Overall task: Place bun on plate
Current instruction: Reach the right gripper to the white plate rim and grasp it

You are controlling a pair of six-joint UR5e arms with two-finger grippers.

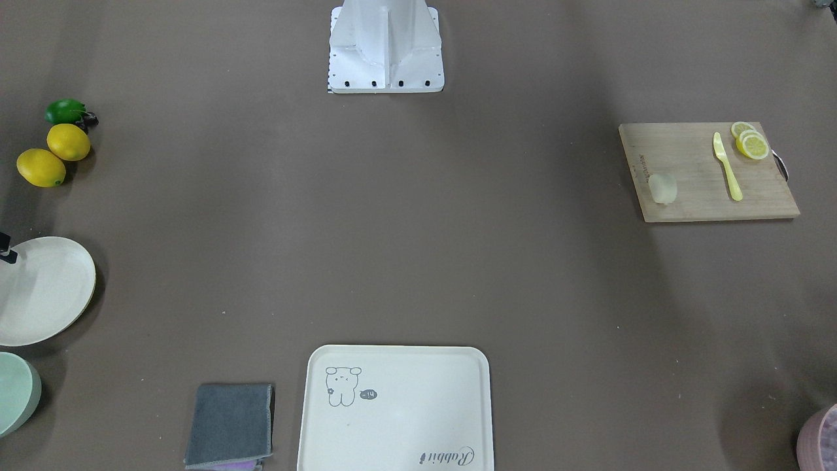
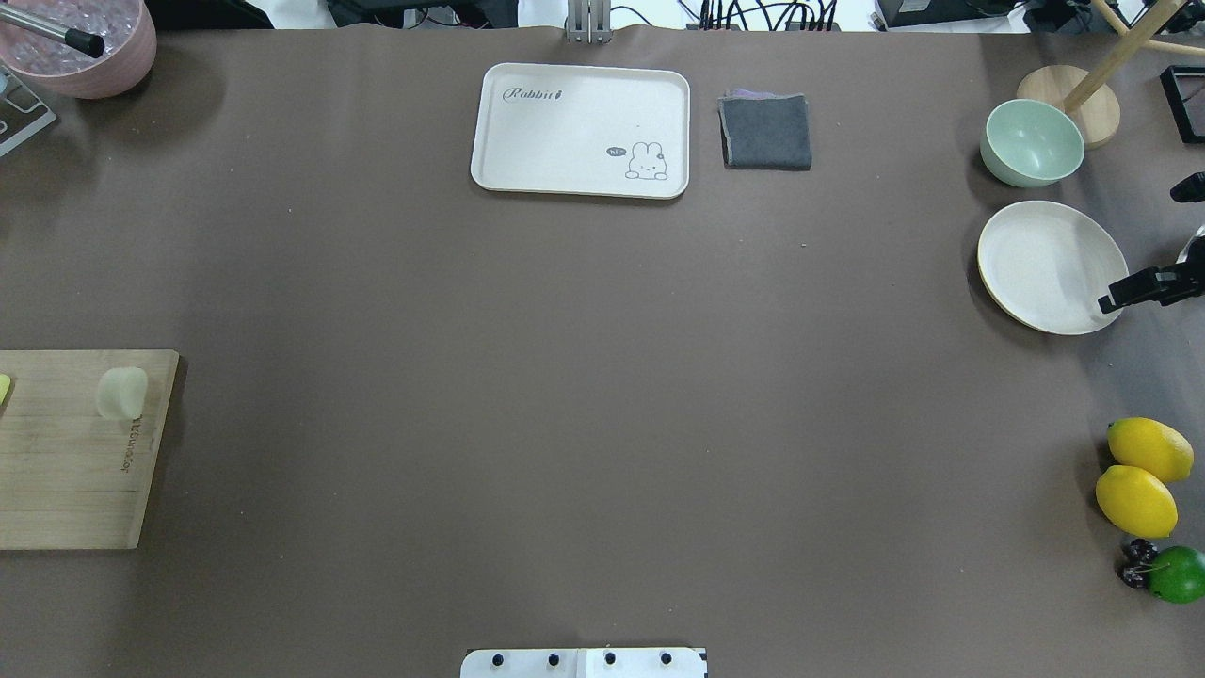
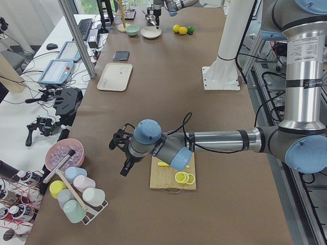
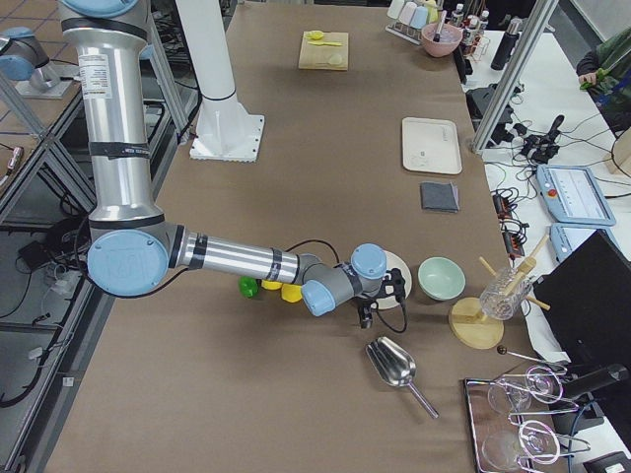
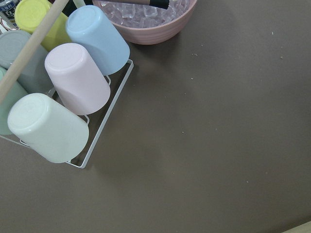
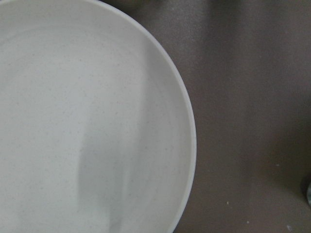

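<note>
Your left end effector (image 3: 120, 155) hung just off the cutting board's (image 2: 66, 471) outer edge, and the right end effector (image 4: 383, 299) hovered at the plate's (image 2: 1036, 254) rim. I could not tell whether either stood apart or together. On the matte brown worktop (image 2: 565, 377), the flat wooden board lay at 9 o'clock and the smooth, round plate at 3. The bun (image 2: 122, 393), a pale rounded lump, sat at the board's 1 o'clock corner. It looked soft and light, so you should pinch its sides gently.

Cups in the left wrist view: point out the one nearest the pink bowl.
The blue cup. It lies right beside the pink bowl, while the pink cup and the mint cup lie farther off.
</note>
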